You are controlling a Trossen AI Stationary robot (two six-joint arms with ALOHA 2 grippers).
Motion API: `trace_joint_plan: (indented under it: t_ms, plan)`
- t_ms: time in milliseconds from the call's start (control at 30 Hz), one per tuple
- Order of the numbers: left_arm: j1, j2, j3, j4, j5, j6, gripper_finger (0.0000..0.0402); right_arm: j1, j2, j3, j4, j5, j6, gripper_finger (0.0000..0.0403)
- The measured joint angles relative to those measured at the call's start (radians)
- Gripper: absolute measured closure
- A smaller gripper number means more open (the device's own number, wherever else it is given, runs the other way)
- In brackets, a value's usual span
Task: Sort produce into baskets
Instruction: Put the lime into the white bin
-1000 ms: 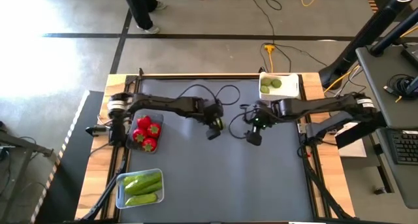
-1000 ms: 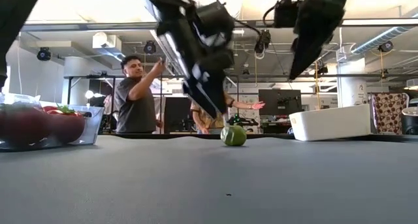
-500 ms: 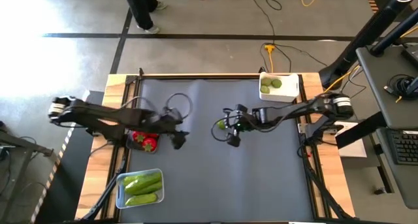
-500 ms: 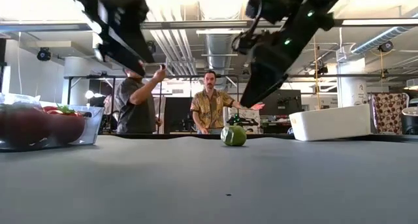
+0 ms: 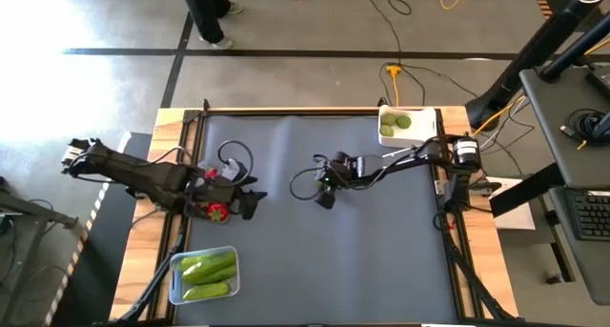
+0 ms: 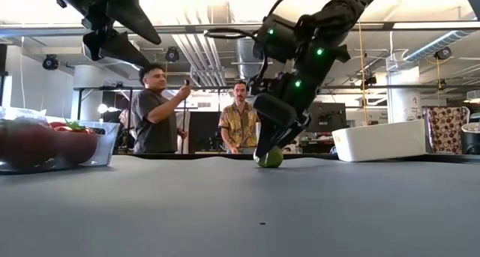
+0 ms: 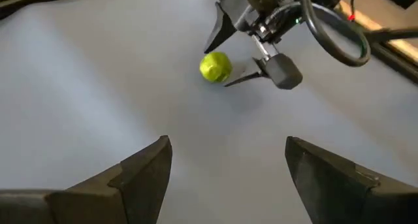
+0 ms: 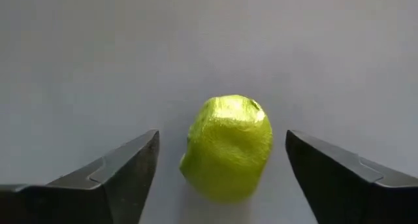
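A lime-green ball (image 8: pixel 227 149) lies on the dark mat at mid-table, and also shows in the low view (image 6: pixel 273 158) and the left wrist view (image 7: pixel 215 66). My right gripper (image 5: pixel 324 190) is low over the ball and open, with one finger on either side of it and a gap at each. My left gripper (image 5: pixel 250 203) is open and empty, raised beside the container of red pieces (image 5: pixel 213 201) at the table's left. A white box (image 5: pixel 410 134) at the far right holds green balls. A clear tub (image 5: pixel 203 275) at the near left holds long green pieces.
Cables loop over the mat by both arms (image 5: pixel 233 155). The container of red pieces (image 6: pixel 52 144) stands at the left in the low view and the white box (image 6: pixel 379 141) at the right. Two people (image 6: pixel 157 111) stand beyond the far edge.
My left gripper has drawn back from mid-table toward the table's left edge, ending by the red pieces. My right gripper has moved toward the table's left and come down around the lime-green ball, which has stayed where it was.
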Motion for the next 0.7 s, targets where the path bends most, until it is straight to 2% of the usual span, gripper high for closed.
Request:
trace_joint_plan:
  t_ms: [233,333,400,533,700]
  plan:
    - [0.001,0.029,0.047,0.01,0.001,0.043,0.0122,-0.005,0.015,0.005,0.004,-0.004,0.08,0.0177]
    - [0.002,0.036,0.103,-0.043,0.016,0.153,0.0122,-0.009,-0.01,0.025,-0.05,-0.004,0.107,0.0229]
    - [0.001,0.036,0.153,-0.11,0.062,0.214,0.0122,-0.017,-0.046,0.055,-0.121,-0.003,0.099,0.0259]
    - [0.0,0.032,0.239,-0.203,0.073,0.274,0.0122,-0.058,-0.143,0.103,-0.368,0.058,0.066,0.027]
    - [0.001,-0.008,0.264,-0.243,0.007,0.321,0.0122,-0.174,-0.337,0.086,-0.621,0.284,0.131,0.027]
